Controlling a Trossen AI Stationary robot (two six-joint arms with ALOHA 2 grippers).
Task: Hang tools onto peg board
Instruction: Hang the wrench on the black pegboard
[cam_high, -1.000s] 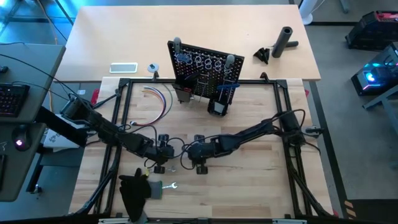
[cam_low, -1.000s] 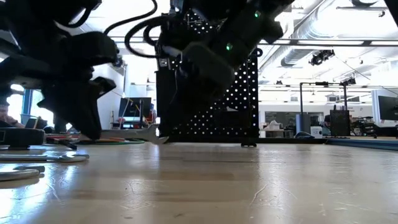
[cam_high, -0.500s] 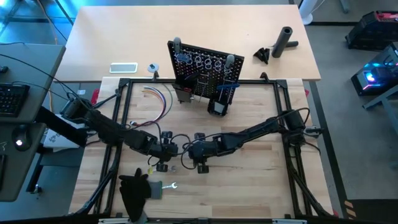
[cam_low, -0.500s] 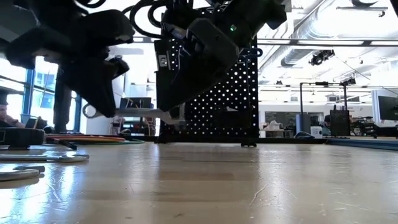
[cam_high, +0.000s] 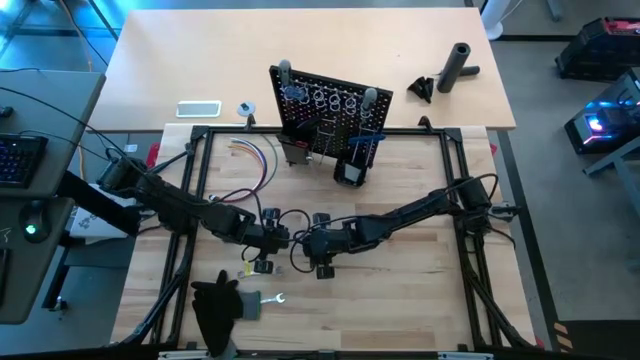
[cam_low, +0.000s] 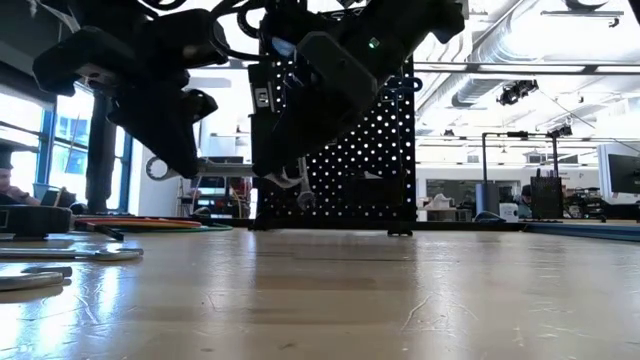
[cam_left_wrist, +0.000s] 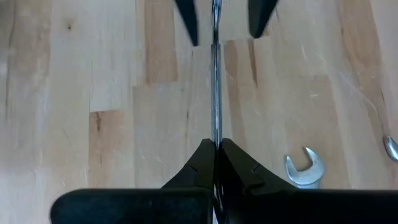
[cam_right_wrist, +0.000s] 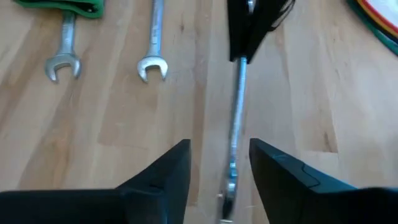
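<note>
The left gripper (cam_left_wrist: 214, 163) clamps a silver wrench (cam_left_wrist: 215, 93) above the table (cam_left_wrist: 93, 74). The right gripper (cam_right_wrist: 219, 163), fingers partly open, straddles the wrench's far end.

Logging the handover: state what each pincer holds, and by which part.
The left pincer is shut on a silver wrench, clamping its shaft. The right pincer is open around the wrench's other end, holding nothing.

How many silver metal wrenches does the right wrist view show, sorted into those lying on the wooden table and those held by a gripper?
Silver metal wrenches lying on the wooden table: 2
Silver metal wrench held by the left gripper: 1
Total: 3
</note>
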